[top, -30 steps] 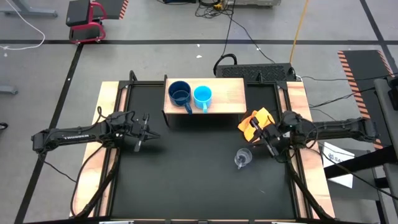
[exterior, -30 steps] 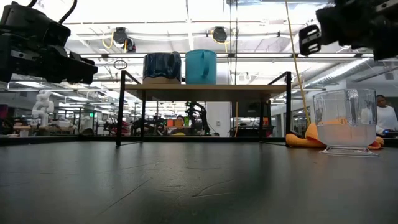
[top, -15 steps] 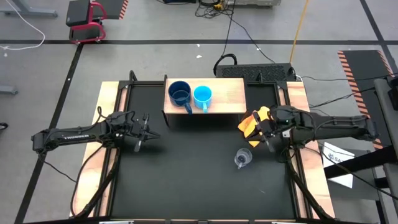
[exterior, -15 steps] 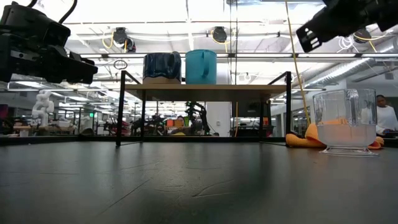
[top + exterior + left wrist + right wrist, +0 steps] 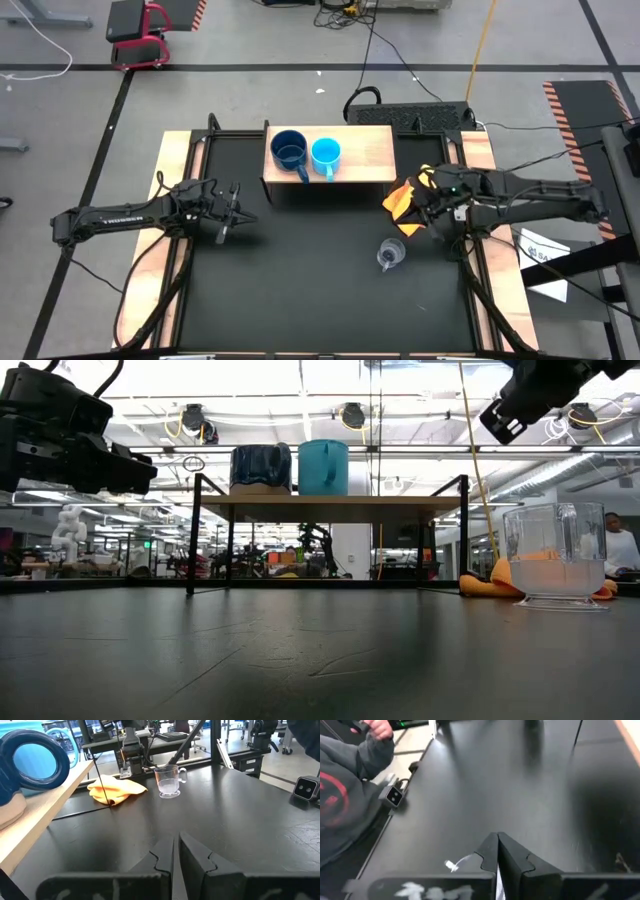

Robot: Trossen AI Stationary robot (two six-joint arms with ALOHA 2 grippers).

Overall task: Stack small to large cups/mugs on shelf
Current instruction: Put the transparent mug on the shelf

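Orange-yellow cloth (image 5: 409,196) sits just behind the clear glass cup (image 5: 390,254), under the closed, empty right gripper (image 5: 413,221); left gripper (image 5: 225,211) closed too.

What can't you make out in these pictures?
- Glass cup, low view: handle not visible; orange cloth mostly behind it.
- Navy mug, left wrist view: cut off by the edge.
- Right gripper, right wrist view: blurred, cup partly hidden behind the fingers.
- Shelf, low view: mug handles hidden.
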